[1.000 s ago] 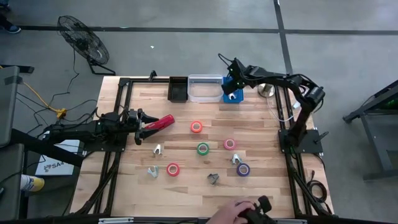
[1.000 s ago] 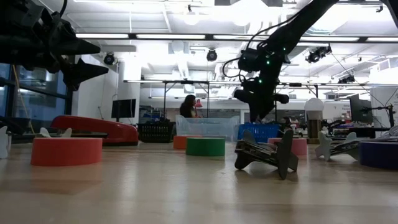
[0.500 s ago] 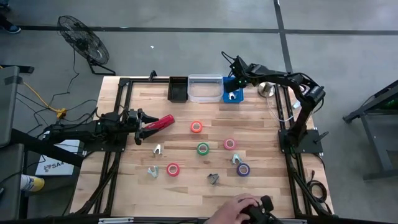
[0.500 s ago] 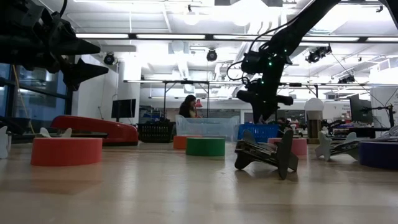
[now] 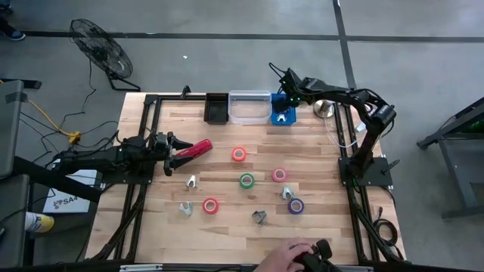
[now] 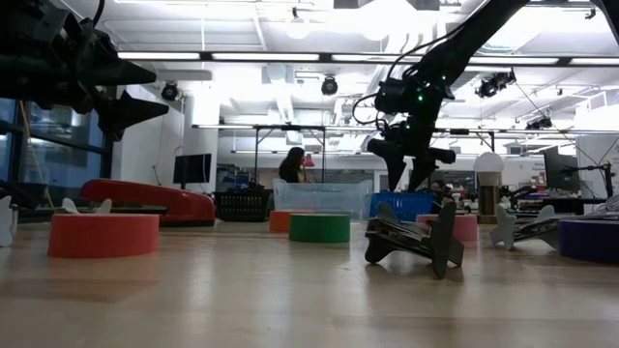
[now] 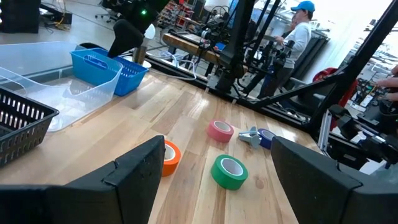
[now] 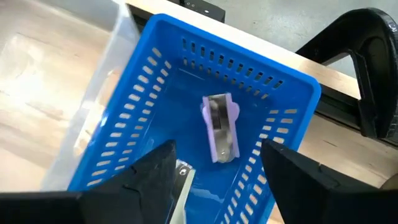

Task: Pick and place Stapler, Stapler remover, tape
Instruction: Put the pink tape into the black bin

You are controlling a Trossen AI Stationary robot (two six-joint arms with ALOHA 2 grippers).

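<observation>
— So, why is your right claw (image 5: 293,96) parked over the blue basket (image 8: 280,81)?

— Because that basket takes the removers, as I read the task. My right claw hangs directly above it with the fingers spread apart and nothing between them. A lilac remover (image 8: 219,127) lies loose on the basket floor, right under the gap.

— Anything else in there?

— A pale piece (image 8: 181,177) shows partly behind one of my fingers. I take it for a second remover, but most of it is hidden.

— And the other containers?

— The clear bin (image 5: 249,107) stands just beside the blue basket, and I see nothing in it. The black basket (image 5: 215,109) is next along the same edge of the desk (image 5: 227,234). It is too dark for me to tell what it holds.

— Where is the stapler?

— The stapler (image 5: 193,149) lies flat on the desk on my left side, well apart from all three containers. My left claw (image 5: 171,145) is well above it, pointing level, not set for a grip across the narrow body. That claw is wide open and holds nothing. From table height it sits above the stapler, not on it.

— And the tape?

— Five tape rolls (image 5: 246,180) lie flat, scattered over the middle of the desk, with more removers (image 5: 259,217) among them. None of these is in a container yet, so by my reckoning most of the sorting is still to do.
</observation>
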